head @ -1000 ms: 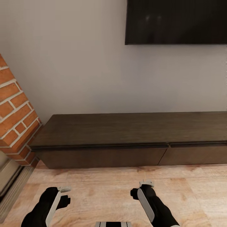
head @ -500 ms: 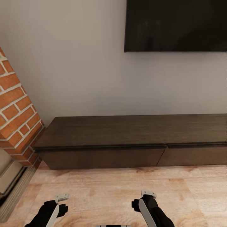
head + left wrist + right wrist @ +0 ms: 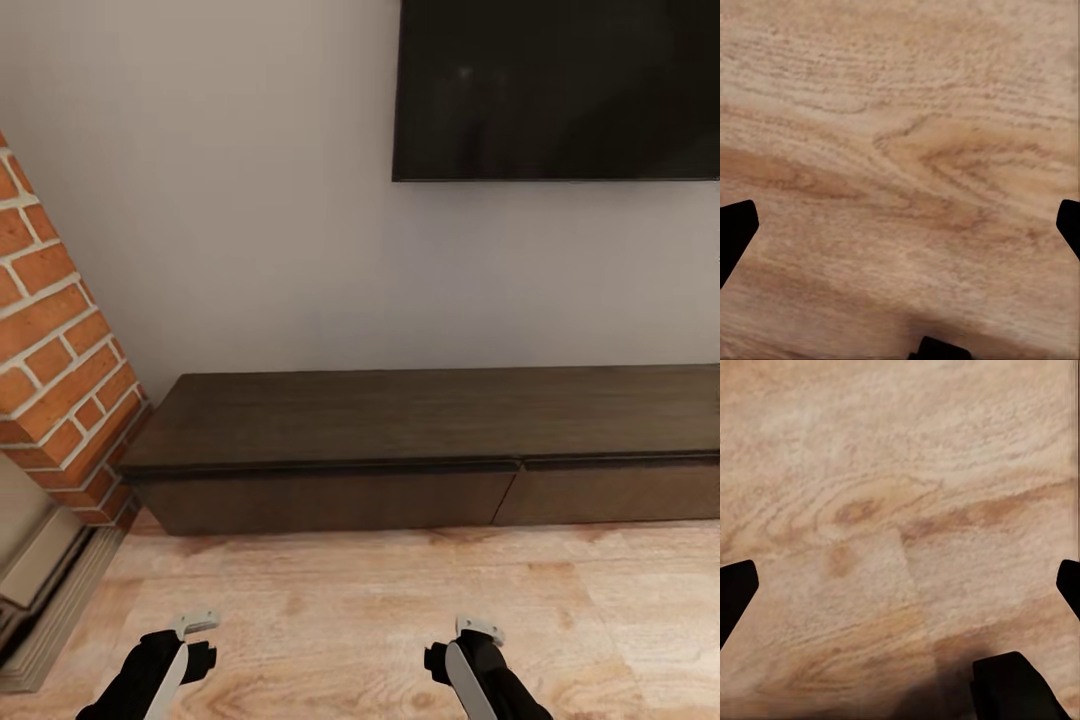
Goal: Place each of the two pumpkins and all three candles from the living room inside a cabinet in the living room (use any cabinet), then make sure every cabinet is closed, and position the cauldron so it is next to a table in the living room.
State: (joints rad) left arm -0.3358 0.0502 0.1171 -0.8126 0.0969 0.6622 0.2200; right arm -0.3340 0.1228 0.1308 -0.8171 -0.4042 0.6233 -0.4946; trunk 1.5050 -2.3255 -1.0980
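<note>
The robot is facing the cabinet (image 3: 420, 450), a long low dark wood-grain unit against the pale wall, both flat fronts sitting shut. Both jaws are spread wide and carrying nothing, left gripper (image 3: 900, 225) and right gripper (image 3: 900, 585) hanging over the blond plank floor (image 3: 350, 600). Next, probably, opening a front (no handles to grab).

Home living room: wall-mounted TV (image 3: 556, 88) above low dark cabinet (image 3: 430, 450), brick fireplace surround (image 3: 55, 340), wood floor (image 3: 330, 600).

Head camera is facing the cabinet (image 3: 420, 450) and wall, looking forward and down. Both wrist cameras are looking close down at the wood floor (image 3: 900, 150), shared with the head view.
</note>
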